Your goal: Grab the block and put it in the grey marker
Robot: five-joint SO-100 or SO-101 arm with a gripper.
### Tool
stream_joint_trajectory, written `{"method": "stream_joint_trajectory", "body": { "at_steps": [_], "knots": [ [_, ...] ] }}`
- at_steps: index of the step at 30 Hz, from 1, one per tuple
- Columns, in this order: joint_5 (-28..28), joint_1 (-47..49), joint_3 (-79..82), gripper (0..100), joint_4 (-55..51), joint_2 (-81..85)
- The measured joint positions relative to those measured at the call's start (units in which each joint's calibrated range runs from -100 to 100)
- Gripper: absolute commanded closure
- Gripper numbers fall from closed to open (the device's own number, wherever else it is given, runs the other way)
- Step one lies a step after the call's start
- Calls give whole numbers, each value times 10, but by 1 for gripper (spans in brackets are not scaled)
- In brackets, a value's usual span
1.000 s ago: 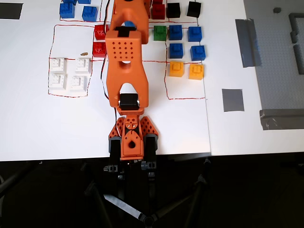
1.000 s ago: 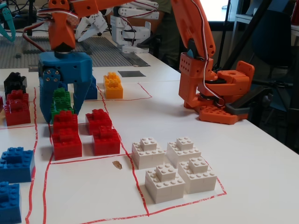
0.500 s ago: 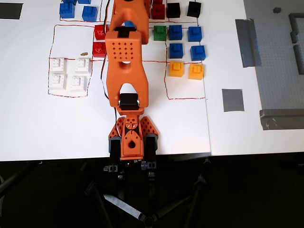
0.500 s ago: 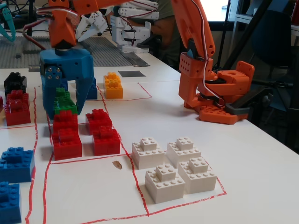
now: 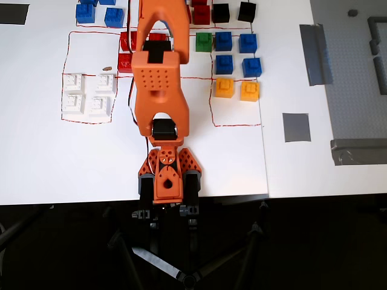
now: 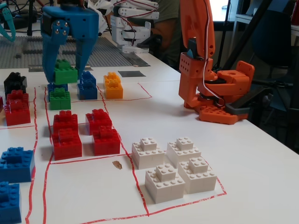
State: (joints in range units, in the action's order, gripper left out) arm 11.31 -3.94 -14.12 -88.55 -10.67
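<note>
A white tabletop (image 6: 261, 163) fills the fixed view under bright daylight from a window (image 6: 219, 9) at 1 o'clock, while the overhead view shows a dark floor (image 5: 314, 248) and black tripod legs (image 5: 157, 263) at 6 o'clock.

No readable text or markings

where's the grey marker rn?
Overhead view: grey marker lies right of the red outline, between the yellow blocks and the baseplate.

Arm: orange, extended toward 12 o'clock in overhead view | gripper (image 6: 66, 74): blue, raised, fingers pointing down, clamped on a green block (image 6: 65, 73)
</note>
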Motion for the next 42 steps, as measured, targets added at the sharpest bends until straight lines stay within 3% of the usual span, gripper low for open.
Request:
{"method": "stream_joint_trajectory", "body": {
  "at_steps": [8,24,34,42],
  "knots": [
    [63,-137,85,100,-5,104],
    [203,-479,134,100,34,106],
    [265,-638,92,100,71,-11],
    [296,-704,50,100,107,-61]
  ]
}}
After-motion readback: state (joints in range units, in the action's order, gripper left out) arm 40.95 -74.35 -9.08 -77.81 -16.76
